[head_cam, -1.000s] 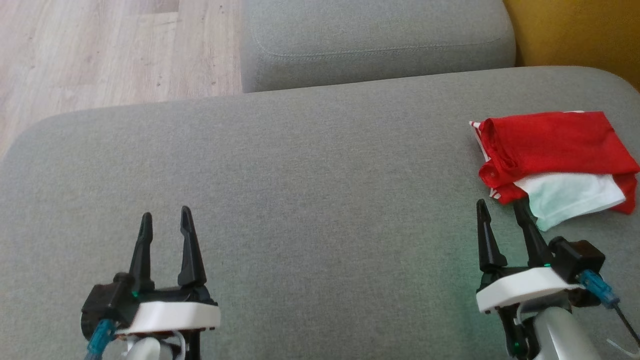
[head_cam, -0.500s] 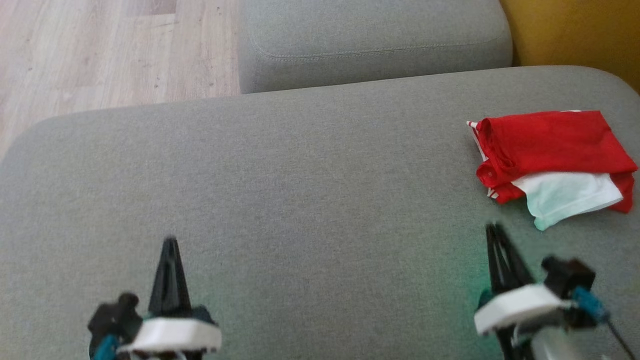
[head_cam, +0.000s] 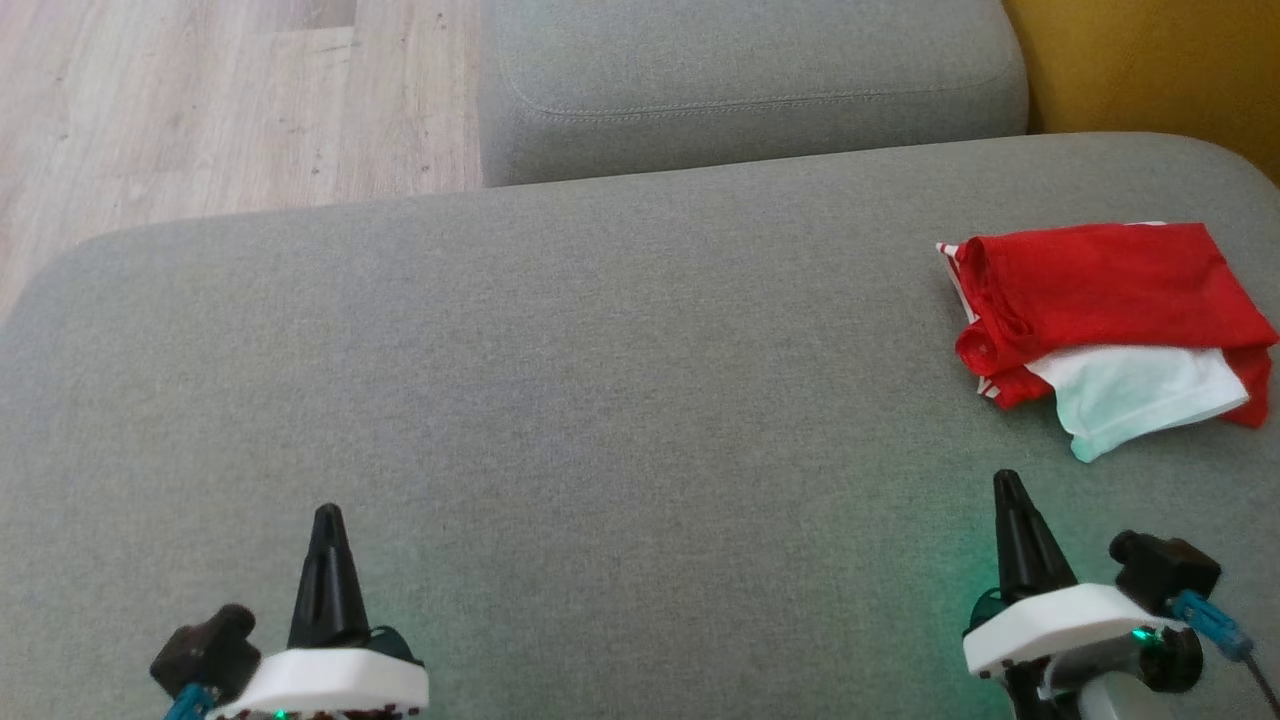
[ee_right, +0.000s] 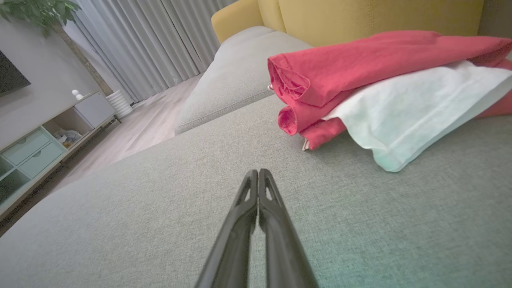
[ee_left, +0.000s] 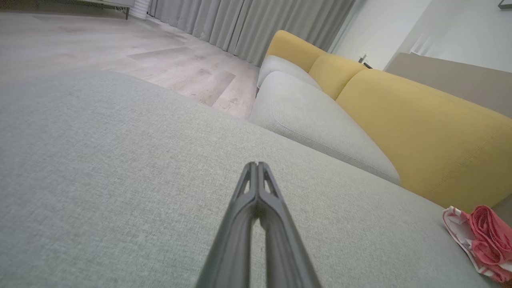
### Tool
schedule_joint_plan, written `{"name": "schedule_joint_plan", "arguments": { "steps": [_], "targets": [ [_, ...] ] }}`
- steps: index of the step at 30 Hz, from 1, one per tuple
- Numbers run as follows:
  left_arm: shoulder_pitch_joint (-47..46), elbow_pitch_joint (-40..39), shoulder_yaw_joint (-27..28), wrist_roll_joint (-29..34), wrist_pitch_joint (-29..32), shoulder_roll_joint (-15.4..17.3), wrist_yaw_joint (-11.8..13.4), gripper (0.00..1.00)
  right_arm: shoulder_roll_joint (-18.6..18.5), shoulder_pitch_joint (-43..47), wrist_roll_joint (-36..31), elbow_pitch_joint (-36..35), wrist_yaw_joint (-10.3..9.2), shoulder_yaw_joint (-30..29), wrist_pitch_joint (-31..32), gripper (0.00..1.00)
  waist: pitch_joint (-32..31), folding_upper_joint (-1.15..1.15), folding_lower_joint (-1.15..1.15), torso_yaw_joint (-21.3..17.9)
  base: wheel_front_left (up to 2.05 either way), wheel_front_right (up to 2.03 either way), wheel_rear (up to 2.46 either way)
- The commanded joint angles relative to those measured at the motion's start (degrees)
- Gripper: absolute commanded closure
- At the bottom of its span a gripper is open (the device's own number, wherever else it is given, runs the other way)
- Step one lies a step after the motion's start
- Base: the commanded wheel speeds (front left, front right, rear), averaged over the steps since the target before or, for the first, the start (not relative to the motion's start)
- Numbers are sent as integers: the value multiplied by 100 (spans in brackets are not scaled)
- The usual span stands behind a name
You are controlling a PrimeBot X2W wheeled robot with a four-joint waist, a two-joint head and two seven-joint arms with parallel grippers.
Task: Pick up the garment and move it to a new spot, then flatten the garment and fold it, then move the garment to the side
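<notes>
A folded red and white garment (head_cam: 1105, 300) lies at the right edge of a grey sofa cushion (head_cam: 600, 380); the left gripper (head_cam: 327, 515) and right gripper (head_cam: 1006, 482), open a second ago, are now closed, empty and pulled back to the near edge, suggesting the task is done.

Left wrist view — garment (ee_left: 485, 237) cut off at the lower right corner.
</notes>
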Motion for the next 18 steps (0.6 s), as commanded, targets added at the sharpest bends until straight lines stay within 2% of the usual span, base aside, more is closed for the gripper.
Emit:
{"name": "schedule_joint_plan", "arguments": {
  "steps": [1, 18],
  "targets": [
    [-282, -196, 107, -170, 46, 6, -34, 100, -9, -276, 212, -232, -1, -53, 49, 100, 0, 0, 0, 3, 0, 0, 0],
    [-351, -201, 281, -1055, 317, 11, -123, 100, -10, -291, 1217, -379, -1, -182, 312, 100, 3, 0, 0, 28, 0, 0, 0]
  ]
}}
